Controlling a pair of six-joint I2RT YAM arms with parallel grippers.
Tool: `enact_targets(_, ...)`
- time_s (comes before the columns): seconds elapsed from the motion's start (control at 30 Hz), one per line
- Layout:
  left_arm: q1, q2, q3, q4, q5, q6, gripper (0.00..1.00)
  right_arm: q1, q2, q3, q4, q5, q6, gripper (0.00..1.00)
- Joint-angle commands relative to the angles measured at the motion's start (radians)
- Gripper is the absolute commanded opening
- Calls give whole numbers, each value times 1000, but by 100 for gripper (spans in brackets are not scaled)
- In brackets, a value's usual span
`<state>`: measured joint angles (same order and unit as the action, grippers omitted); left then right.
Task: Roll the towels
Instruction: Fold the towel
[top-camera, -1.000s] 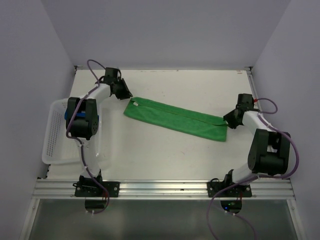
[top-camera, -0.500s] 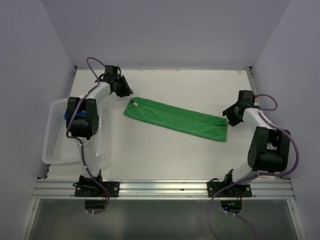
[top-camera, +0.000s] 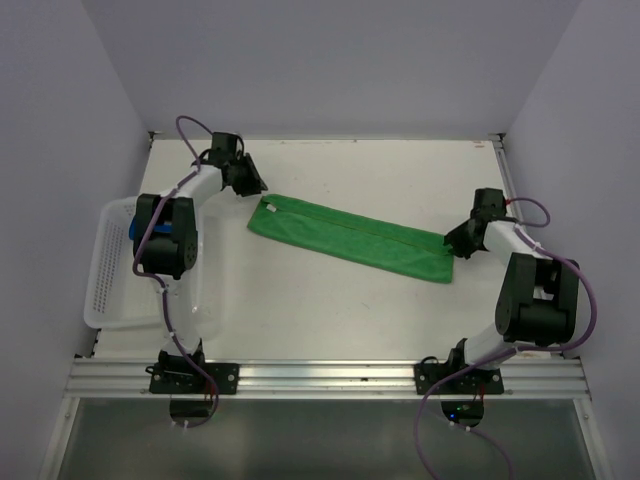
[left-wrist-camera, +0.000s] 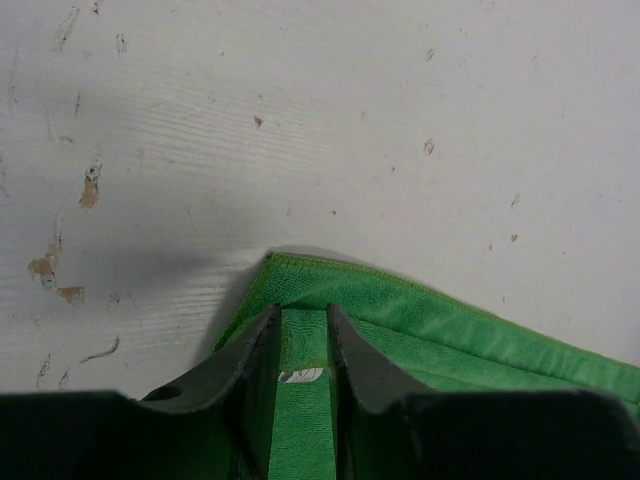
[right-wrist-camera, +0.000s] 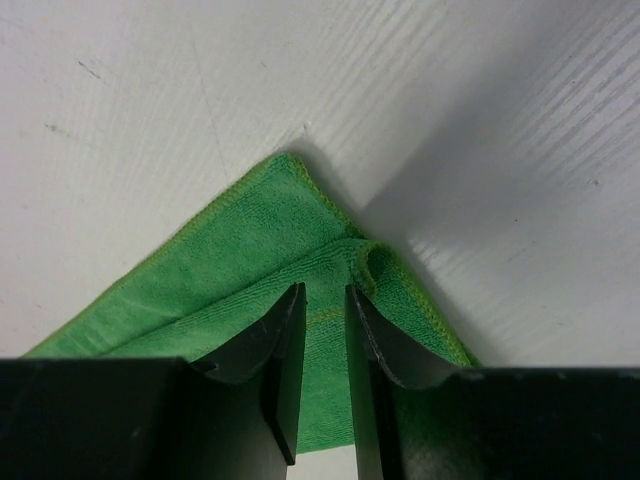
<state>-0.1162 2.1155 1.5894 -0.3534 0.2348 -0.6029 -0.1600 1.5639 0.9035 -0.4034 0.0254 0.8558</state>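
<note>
A green towel (top-camera: 350, 240) was seen flat across the worktop (top-camera: 400, 170), a hand at each end.
The left hand (left-wrist-camera: 303, 315) and right hand (right-wrist-camera: 323, 295) were held narrowly parted over its corners; no grip could be confirmed.

Towel (top-camera: 350, 238) on table (top-camera: 330, 310) centre, running left-right; basket (top-camera: 105, 272) at left edge.

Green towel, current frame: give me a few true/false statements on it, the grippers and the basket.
1. The green towel lies flat as a long folded strip, not yet rolled. True.
2. The left gripper is at the towel's right end. False: it is at the left end, by the white label.
3. The right gripper is over a corner of the towel. True.
4. The towel is in the white basket. False: it lies on the table; the basket stands at the left edge.
</note>
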Motion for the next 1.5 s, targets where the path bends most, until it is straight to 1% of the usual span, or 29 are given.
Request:
enact_targets(0.0,-10,8,1,19,11,28,28,-7,-42,-14,-6,-21,-8,26)
enact_targets(0.13,-10,11,6,24,9,31,26,-6,-57,-8,-25,-21,-17,26)
enact_targets(0.33,-10,24,24,8,6,38,23,-6,-93,6,-63,-19,-43,30)
enact_targets(0.63,-11,14,18,-10,17,45,23,-6,-136,6,-97,-10,-70,38)
enact_targets(0.87,-14,-15,-8,-39,-18,58,23,-6,-150,-3,-106,-4,-86,40)
enact_targets(1.03,-13,-43,-34,-38,-32,58,26,-6,-146,-15,-100,-5,-90,40)
enact_targets(1.2,-13,-72,-51,-42,-80,68,28,-6,-143,-29,-84,-7,-92,40)
enact_targets(1.27,-13,-80,-52,-42,-87,71,31,-6,-139,-34,-81,-12,-90,40)
enact_targets(1.47,-13,-104,-54,-25,-77,65,34,-6,-131,-38,-74,-13,-90,41)
